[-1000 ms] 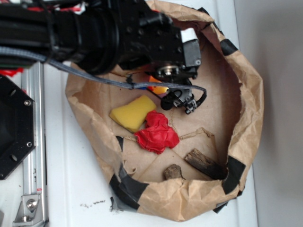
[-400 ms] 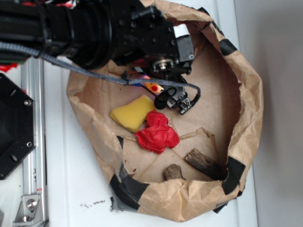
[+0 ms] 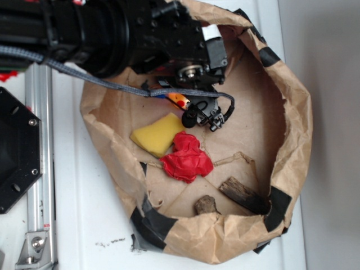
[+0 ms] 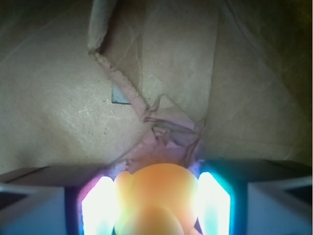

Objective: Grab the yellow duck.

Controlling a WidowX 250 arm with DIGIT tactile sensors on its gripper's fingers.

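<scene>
Wrist view: the yellow duck (image 4: 156,198) sits squarely between the two fingers (image 4: 100,208), both pads pressed close against its rounded sides, so the gripper (image 4: 155,205) is clamped on it. Exterior view: only a sliver of the duck (image 3: 179,100) shows under the black arm (image 3: 112,34), inside the brown paper bag (image 3: 292,129) on the white desk (image 3: 84,225). Yellow sponge (image 3: 157,134) and red cloth (image 3: 187,158) lie just beside, wood pieces (image 3: 242,194) well apart.
</scene>
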